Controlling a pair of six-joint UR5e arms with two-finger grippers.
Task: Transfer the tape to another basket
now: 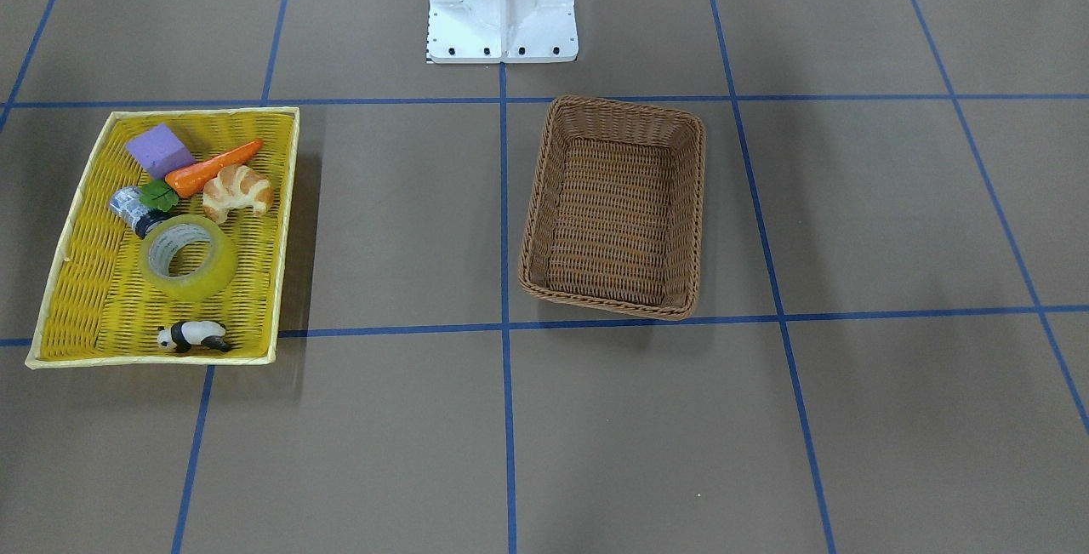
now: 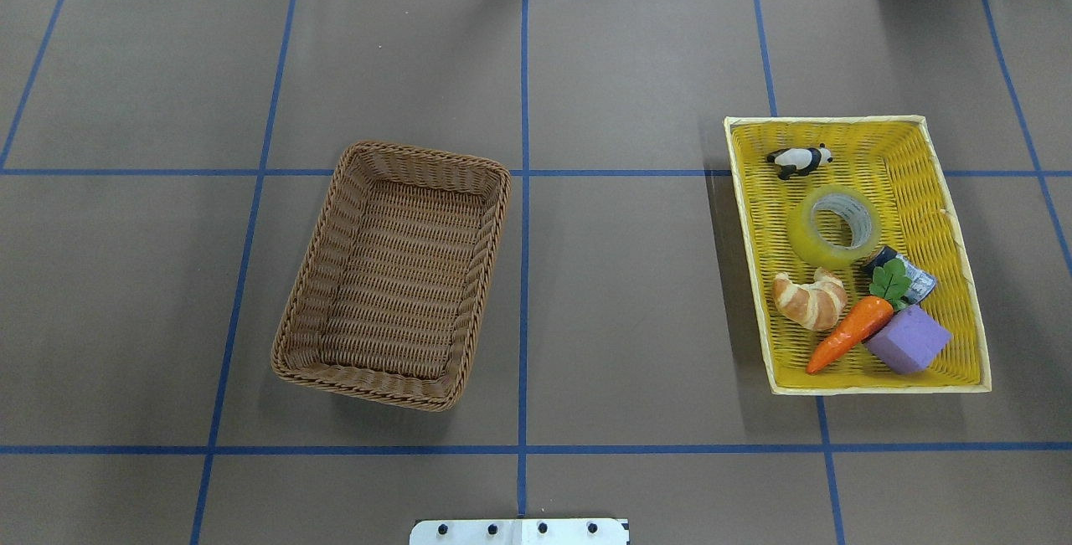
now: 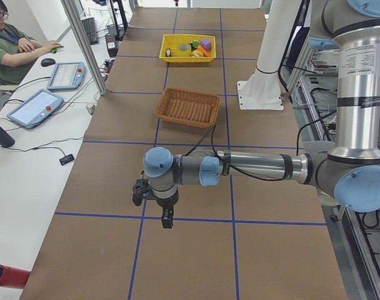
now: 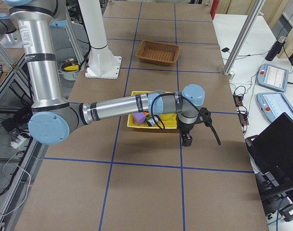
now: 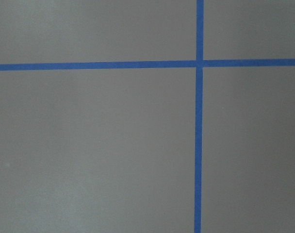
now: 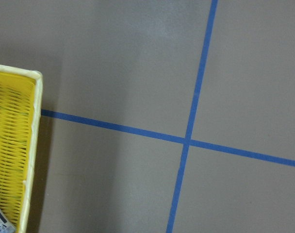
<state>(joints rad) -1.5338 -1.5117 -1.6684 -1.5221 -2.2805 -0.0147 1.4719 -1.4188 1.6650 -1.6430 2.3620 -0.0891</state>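
Note:
The tape, a glossy yellow roll with a white-grey core, lies flat in the shallow yellow tray; it also shows in the overhead view. The brown wicker basket stands empty near the table's middle. My left gripper hangs over bare table far from both, seen only in the exterior left view. My right gripper hangs just beyond the tray's outer side, seen only in the exterior right view. I cannot tell whether either is open or shut.
The tray also holds a croissant, a carrot, a purple block, a panda figure and a silver cylinder touching the tape. The tray's corner shows in the right wrist view. A person sits at the side desk.

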